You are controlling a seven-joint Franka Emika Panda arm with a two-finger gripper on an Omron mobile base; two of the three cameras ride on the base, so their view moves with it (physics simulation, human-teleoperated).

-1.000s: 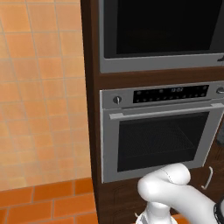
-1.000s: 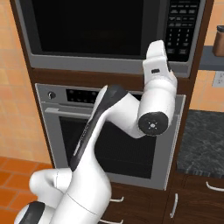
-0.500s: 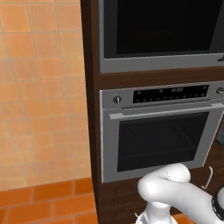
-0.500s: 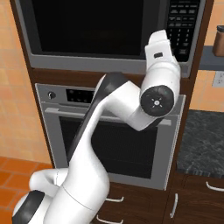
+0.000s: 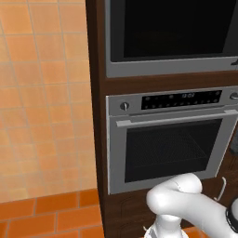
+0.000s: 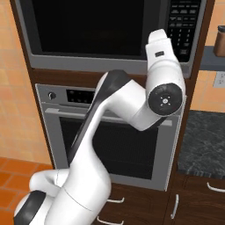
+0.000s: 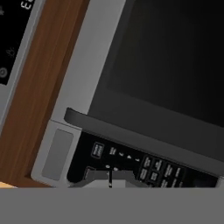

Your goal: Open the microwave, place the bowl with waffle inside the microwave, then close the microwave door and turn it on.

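The microwave (image 5: 172,66) (image 6: 88,56) sits high in the dark wood cabinet, and its black glass microwave door (image 6: 88,26) (image 7: 175,65) is closed. My arm reaches up to its right side, with the white hand (image 6: 159,44) in front of the keypad (image 6: 184,22). In the hand view my gripper (image 7: 109,178) is shut with nothing between its tips. It sits close over the keypad (image 7: 144,164), just short of the door's dark bar handle (image 7: 140,138). The bowl with waffle is out of view.
A silver oven (image 5: 172,148) (image 6: 57,114) with a knob, display and bar handle sits below the microwave. A dark stone counter (image 6: 204,140) lies to the right, with drawers under it. An orange tiled wall (image 5: 42,93) and floor are on the left.
The fingers have closed from wide open to shut. The hand has risen a little along the microwave's right side, towards the keypad.
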